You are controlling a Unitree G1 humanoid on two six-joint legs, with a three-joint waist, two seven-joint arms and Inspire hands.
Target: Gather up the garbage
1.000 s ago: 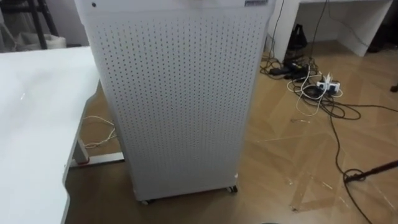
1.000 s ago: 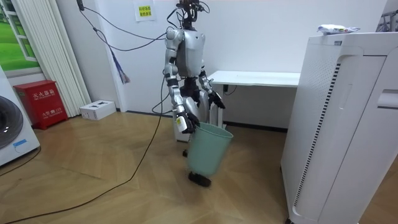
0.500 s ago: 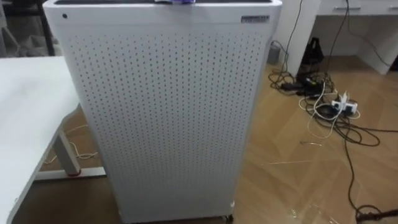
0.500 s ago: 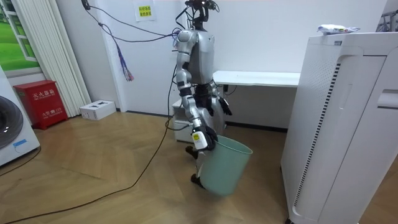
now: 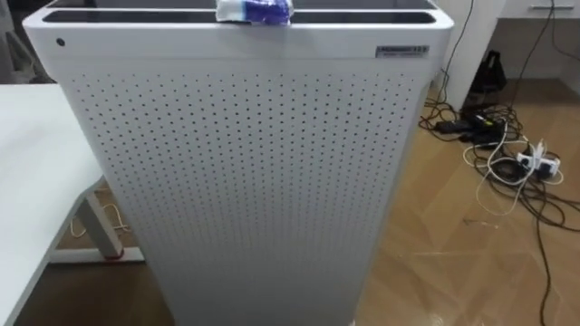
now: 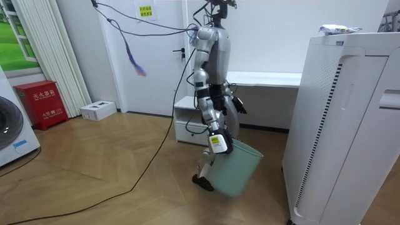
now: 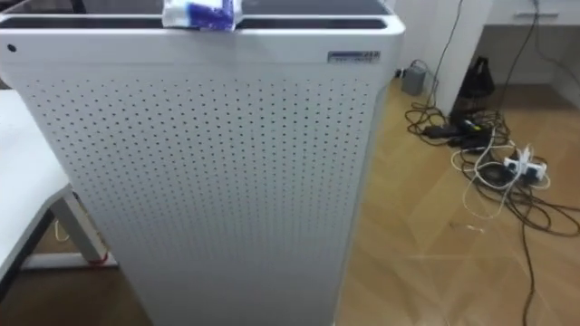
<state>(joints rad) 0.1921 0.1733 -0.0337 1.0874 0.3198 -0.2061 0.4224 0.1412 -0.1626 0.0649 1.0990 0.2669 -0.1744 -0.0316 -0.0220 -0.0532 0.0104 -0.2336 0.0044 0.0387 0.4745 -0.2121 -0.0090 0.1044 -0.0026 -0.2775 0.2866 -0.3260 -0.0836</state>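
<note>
Garbage = a crumpled wrapper (image 5: 254,11), blue & white, lying on top of a tall white air purifier (image 5: 254,181), near the front edge of its top and approx. mid-width. Nothing is touching it. In the room view the same wrapper sits on the purifier's top at the room view's right, well apart from both hands.

The purifier's perforated front faces the robot's head camera. A white table (image 5: 36,163) is just beside it on the robot's left. To the right, on the wood floor (image 5: 453,263), there's a tangle of cables (image 5: 494,149) w/ a white power strip (image 5: 533,161) among them.

In the room view the robot stands upright in front of the table's left end, well apart from the purifier, turned toward the purifier. Right hand (image 6: 217,145) hangs low at its side, clamped on the rim of a green bin (image 6: 237,169) — the bin hangs tilted, mouth up toward the purifier, its base near the floor. Can't see inside the bin. Left hand (image 6: 237,107) is out in front at approx. waist height, fingers loose and apart, holding nothing.

Over at the room view's left, along the wall: a red box (image 6: 40,103) and a small white box (image 6: 98,110) on the floor — both well apart from the robot.
</note>
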